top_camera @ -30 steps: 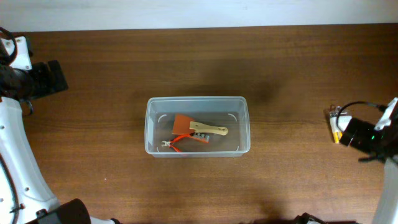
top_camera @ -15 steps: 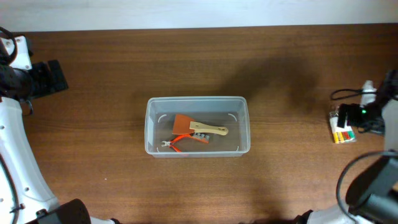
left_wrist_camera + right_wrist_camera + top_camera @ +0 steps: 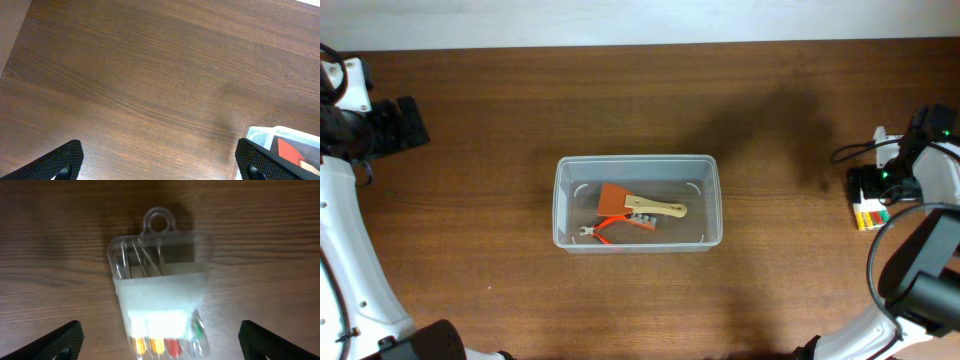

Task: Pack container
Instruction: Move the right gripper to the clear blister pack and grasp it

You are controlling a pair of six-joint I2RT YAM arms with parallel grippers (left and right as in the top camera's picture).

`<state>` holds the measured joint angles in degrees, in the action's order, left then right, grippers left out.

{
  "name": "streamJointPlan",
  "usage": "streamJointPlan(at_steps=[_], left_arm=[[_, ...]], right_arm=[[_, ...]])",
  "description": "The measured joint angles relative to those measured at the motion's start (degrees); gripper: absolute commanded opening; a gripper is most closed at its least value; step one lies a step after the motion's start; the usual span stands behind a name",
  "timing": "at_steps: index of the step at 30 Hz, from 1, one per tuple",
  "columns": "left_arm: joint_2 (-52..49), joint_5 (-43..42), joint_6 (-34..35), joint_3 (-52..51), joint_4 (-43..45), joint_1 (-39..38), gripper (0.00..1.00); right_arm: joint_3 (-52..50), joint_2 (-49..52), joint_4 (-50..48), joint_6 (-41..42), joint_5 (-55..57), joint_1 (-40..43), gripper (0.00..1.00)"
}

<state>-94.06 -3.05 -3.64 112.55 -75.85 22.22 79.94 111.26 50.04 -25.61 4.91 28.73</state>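
Observation:
The clear plastic container (image 3: 638, 203) stands mid-table and holds an orange-bladed brush with a wooden handle (image 3: 638, 205) and small orange-handled pliers (image 3: 603, 231). Its corner shows in the left wrist view (image 3: 280, 140). A small clear packet of coloured pieces (image 3: 868, 212) lies on the table at the far right. My right gripper (image 3: 878, 186) hovers over it, open; in the right wrist view the packet (image 3: 160, 290) lies between the spread fingertips (image 3: 65, 337), untouched. My left gripper (image 3: 400, 125) is open and empty at the far left, over bare wood.
The table's far edge meets a white wall at the top of the overhead view. The right arm's body (image 3: 930, 270) and black cable (image 3: 860, 152) crowd the right edge. The left arm (image 3: 350, 260) runs down the left edge.
My right gripper has come down to sit over the packet. The packet has stayed in place. The left arm and the container have not moved.

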Motion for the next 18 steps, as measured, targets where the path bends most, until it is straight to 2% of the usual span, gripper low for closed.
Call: streamJointPlan(at_steps=[9,16,18], left_arm=[[0.0,0.0,0.0,0.0,0.0,0.0,0.99],[0.0,0.0,0.0,0.0,0.0,0.0,0.99],[0.0,0.0,0.0,0.0,0.0,0.0,0.99]], right_arm=[[0.0,6.1,-0.4,-0.1,-1.2,0.1,0.98],[0.6,6.8,-0.9,0.4,-3.1,1.2,1.00],[0.7,6.9,-0.9,0.7,-3.6,1.6,0.96]])
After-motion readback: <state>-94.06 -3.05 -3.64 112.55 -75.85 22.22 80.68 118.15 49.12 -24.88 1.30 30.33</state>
